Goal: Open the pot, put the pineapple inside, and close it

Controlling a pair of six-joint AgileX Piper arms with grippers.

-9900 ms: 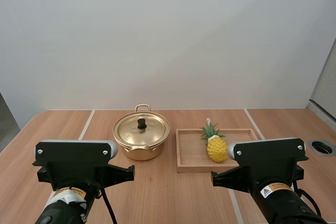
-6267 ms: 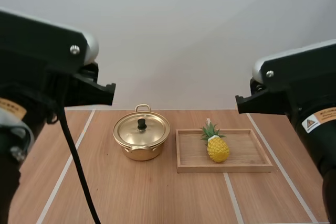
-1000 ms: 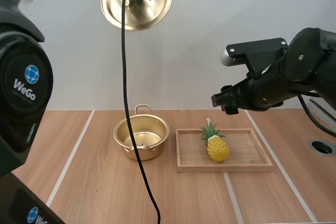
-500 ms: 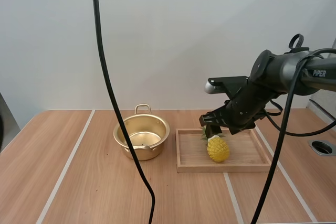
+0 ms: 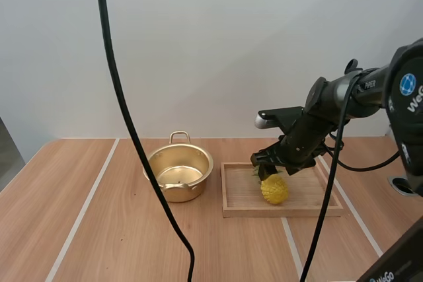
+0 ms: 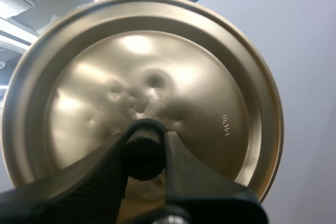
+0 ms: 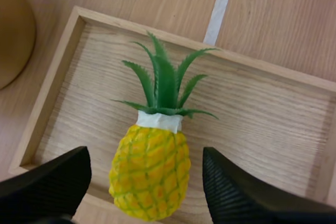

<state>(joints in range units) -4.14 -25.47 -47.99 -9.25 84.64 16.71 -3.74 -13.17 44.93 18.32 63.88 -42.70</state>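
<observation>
Both fingers (image 7: 236,198) of the right gripper (image 5: 267,167) stand wide apart around the pineapple (image 7: 149,174) in the tray (image 5: 238,211) right of the pot (image 5: 178,170), the left gripper (image 6: 144,156) holds the lid (image 6: 210,93), and a crooked squeeze could make the fruit slip.

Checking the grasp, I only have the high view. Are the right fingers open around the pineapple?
Observer: Open. The right gripper has one of its fingers on each side of the pineapple, with a gap on both sides.
Operator: Where's the lid?
Observer: The left gripper is shut on the knob of the lid.
Operator: How's the pineapple lying?
Observer: On its side in the tray, leaves pointing away from the gripper.
</observation>
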